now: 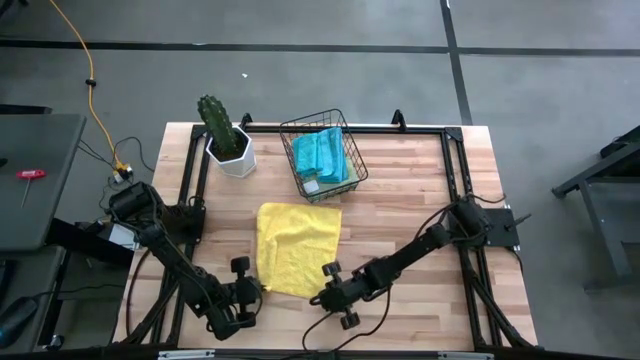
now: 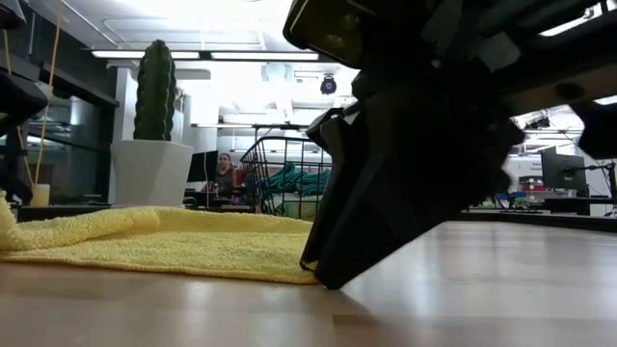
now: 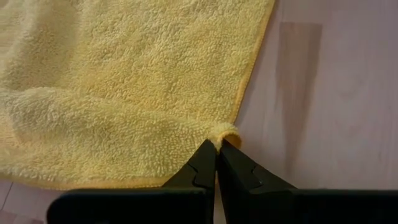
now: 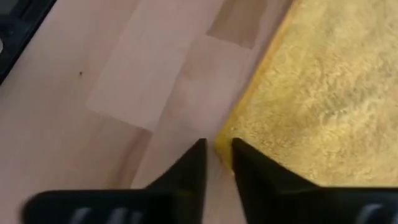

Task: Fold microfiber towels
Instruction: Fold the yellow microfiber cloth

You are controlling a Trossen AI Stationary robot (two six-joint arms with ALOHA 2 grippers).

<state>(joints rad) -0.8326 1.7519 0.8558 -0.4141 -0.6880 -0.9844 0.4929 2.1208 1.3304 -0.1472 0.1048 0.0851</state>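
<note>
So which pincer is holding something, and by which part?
The left pincer pinches the yellow towel at one corner. The right pincer sits at another corner, not yet closed.

A: Is there any text, label, brand or number that one can read in these views?

B: No, I find none. The yellow towel (image 1: 297, 248) has no tag with writing.

A: And near the towel, for example on the wire basket (image 1: 322, 155) behind it?

B: Nothing readable there either. The screens far behind the basket in the low view are too small to read.
</note>
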